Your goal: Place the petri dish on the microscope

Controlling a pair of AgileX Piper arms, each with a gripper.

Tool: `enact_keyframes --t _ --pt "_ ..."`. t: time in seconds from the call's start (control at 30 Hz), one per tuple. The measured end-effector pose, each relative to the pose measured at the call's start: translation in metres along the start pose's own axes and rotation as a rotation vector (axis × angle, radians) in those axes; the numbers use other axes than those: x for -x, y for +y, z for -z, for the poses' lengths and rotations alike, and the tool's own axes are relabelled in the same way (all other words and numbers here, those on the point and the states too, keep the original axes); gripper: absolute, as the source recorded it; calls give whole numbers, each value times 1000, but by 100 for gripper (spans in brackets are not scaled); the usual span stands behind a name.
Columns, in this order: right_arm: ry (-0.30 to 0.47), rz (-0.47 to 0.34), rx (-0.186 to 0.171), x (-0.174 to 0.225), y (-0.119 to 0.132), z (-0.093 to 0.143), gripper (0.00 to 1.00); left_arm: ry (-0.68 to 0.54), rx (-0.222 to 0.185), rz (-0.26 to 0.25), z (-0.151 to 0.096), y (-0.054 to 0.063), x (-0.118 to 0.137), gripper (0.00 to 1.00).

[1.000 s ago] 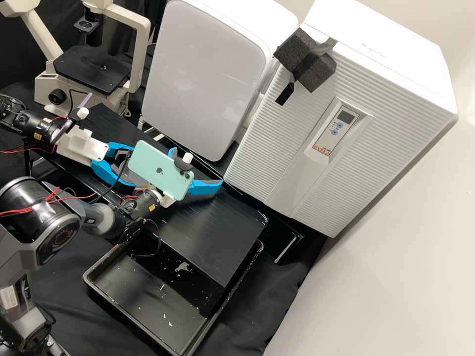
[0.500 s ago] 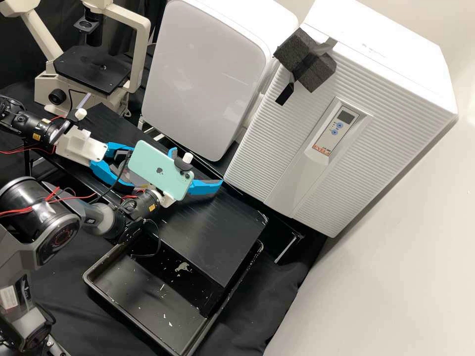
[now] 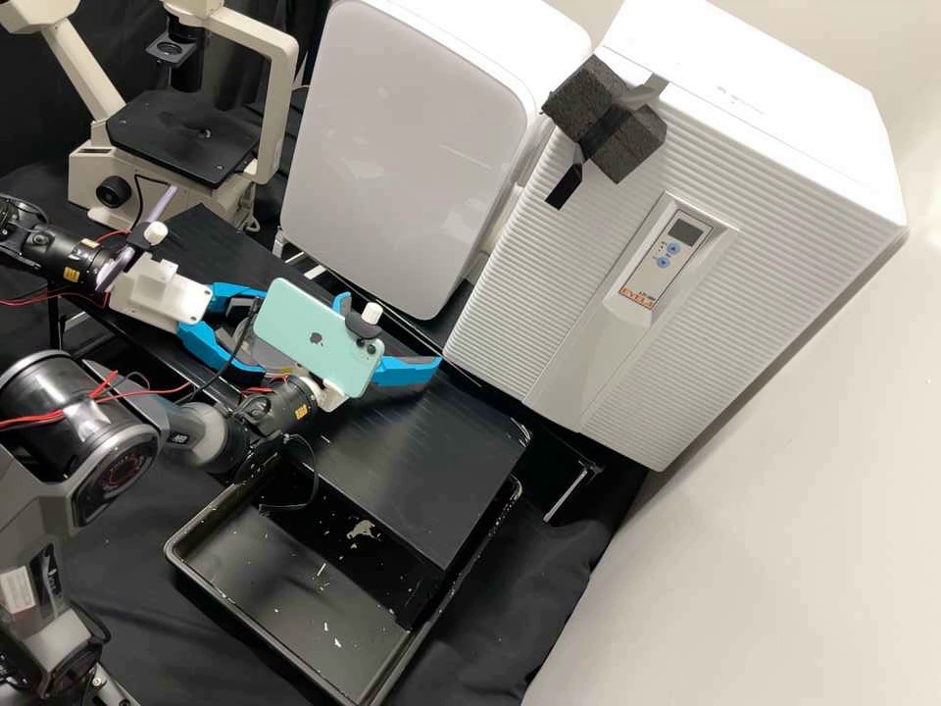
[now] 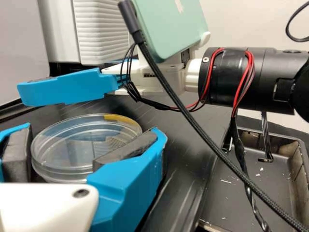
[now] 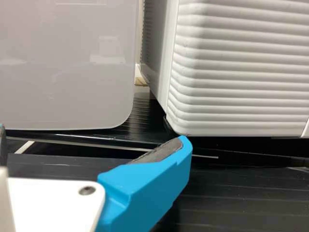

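Holding petri dish (image 4: 67, 145), left gripper (image 3: 263, 335), printed label (image 3: 637, 297) on white cabinet (image 3: 774, 226)

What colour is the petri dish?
The petri dish is clear, with a yellow patch along its rim; the left wrist view shows best.

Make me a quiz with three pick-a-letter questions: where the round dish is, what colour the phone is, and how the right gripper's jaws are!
1. Where is the petri dish?
A) On the microscope
B) Between the left gripper's jaws
C) In the black tray

2. What colour is the phone?
A) Mint green
B) Red
C) Yellow

3. How are the right gripper's jaws?
A) Closed together
B) Pinching the dish
C) Wide apart

1: B, the left wrist view shows the dish with a jaw on either side.
2: A, the high view shows its mint green back.
3: C, the right wrist view shows a big gap between them.
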State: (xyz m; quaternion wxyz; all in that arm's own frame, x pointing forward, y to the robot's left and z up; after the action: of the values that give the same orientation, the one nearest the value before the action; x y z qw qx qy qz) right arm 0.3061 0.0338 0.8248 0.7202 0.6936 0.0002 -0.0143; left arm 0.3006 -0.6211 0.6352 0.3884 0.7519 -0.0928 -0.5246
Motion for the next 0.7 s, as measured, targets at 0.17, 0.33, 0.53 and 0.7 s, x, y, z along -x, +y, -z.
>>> enact_keyframes --t 0.17,0.33,0.53,0.7 --pt "0 0 0 0 0 0 100 -4 -9 1 -1 -2 1 0" --pt "0 0 0 0 0 0 100 -4 -9 1 -1 -2 1 0" --pt "0 0 0 0 0 0 100 -4 -9 1 -1 -2 1 0" --pt "0 0 0 0 0 0 100 -1 1 0 0 -2 1 0"
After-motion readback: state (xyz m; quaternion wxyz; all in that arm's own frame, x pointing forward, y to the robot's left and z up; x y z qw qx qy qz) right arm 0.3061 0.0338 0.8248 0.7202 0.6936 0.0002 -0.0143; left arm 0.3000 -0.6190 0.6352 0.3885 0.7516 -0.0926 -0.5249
